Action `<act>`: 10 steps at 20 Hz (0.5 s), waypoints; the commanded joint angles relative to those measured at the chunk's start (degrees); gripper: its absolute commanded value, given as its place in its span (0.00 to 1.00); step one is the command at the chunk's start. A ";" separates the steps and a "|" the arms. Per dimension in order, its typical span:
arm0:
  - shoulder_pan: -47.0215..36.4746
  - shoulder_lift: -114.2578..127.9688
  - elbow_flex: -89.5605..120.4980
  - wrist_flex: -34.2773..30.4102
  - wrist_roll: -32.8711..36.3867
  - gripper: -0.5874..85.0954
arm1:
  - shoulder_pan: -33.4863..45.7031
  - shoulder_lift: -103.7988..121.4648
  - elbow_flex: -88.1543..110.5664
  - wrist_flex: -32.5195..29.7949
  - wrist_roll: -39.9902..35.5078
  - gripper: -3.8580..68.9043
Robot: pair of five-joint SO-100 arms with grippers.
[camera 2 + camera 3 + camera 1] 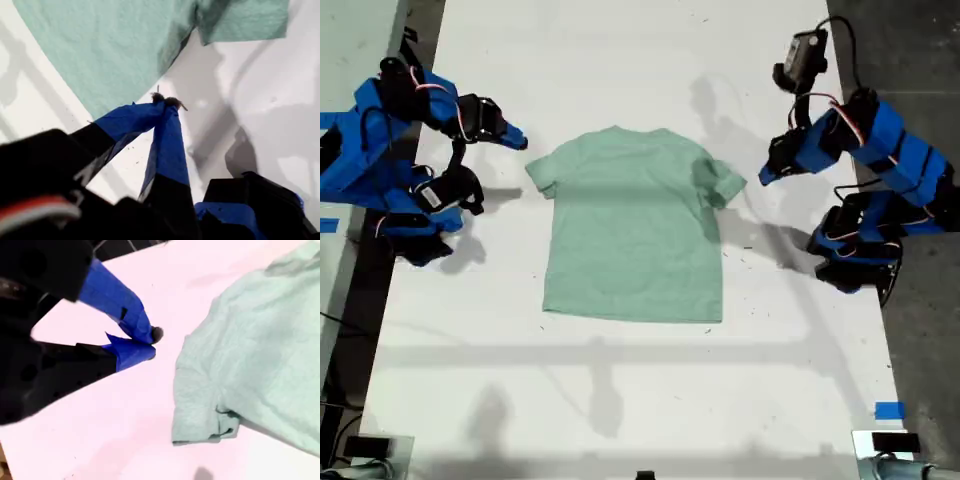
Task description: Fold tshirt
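Both sets of fingers are pinched together on nothing: my first gripper (pixel 167 102) and my second gripper (pixel 150 342) hover just beside the tshirt (pixel 635 225), flat mid-bench (pixel 620 400).

The tshirt (pixel 633 228) was pale mint green, plain, short-sleeved. It lay flat and unfolded on the white bench (pixel 620 400), collar toward the exterior view's top, hem toward its bottom, both sleeves spread outward, slightly wrinkled.
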 commanded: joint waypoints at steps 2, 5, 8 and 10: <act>-3.43 -4.31 0.44 -4.75 2.72 0.15 | 6.68 -1.76 0.35 -5.63 -9.49 0.33; -3.25 -4.22 5.54 -8.09 2.90 0.19 | 12.04 -1.85 11.34 -16.35 -16.61 0.46; -4.04 -2.64 8.88 -10.11 2.72 0.19 | 16.00 -5.10 21.01 -28.13 -21.18 0.47; -4.13 -2.64 9.14 -10.46 2.72 0.20 | 17.75 -10.55 23.82 -34.98 -23.91 0.47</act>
